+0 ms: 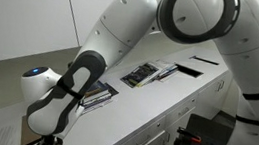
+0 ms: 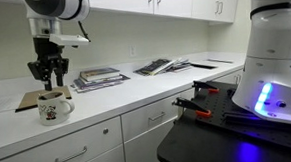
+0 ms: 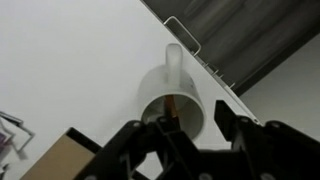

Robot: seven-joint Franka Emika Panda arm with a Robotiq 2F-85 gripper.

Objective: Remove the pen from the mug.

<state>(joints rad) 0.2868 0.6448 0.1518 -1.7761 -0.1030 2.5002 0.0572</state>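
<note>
We see the mug (image 2: 55, 108) standing upright on the white tabletop (image 2: 126, 97), just beside a brown board (image 2: 24, 100). The pincer (image 2: 48, 78) hangs directly over it, fingers spread and holding nothing. In the wrist view the pen (image 3: 171, 108) shows only as a thin brownish sliver inside the mug's mouth, close to the part of the rim nearest the handle. One finger stands to each side, and neither touches the pen. How far the pen rises above the rim we cannot tell. We judge it to be light and stiff, with a slim, smooth barrel that could slip or swivel under a loose pinch. The place to take it is its upper end, squarely across the barrel and centred between the pads. The opening is narrow, so the fingers have little room before they meet the rim. The mug itself looks small and hard, likely ceramic — a sideways nudge could slide or tip it. We would therefore come down vertically, close firmly, and draw the pen straight up — not sideways.
</note>
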